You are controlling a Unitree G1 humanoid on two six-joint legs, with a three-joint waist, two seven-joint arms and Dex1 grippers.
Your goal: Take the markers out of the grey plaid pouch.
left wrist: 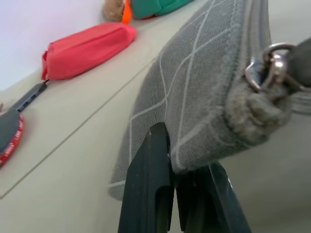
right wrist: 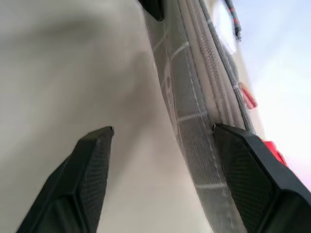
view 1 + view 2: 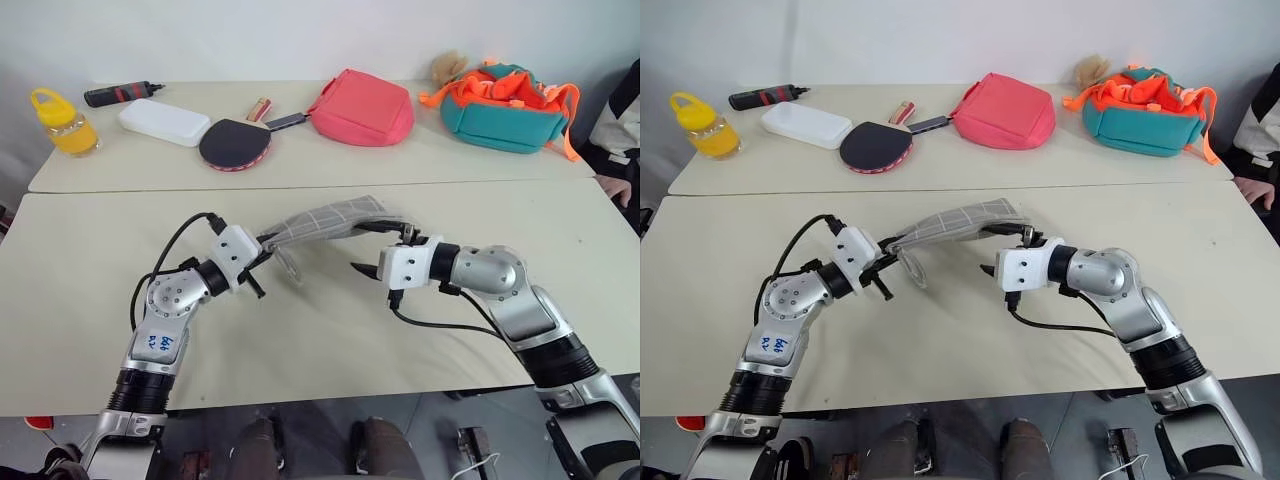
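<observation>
The left gripper has its fingers pinched tight on one end of the grey plaid pouch, held above the desk. The right gripper stands partly open, one finger touching the pouch's far end.

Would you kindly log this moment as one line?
left gripper: shut on grey plaid fabric pouch | pouch: held above table | right gripper: open beside pouch
</observation>
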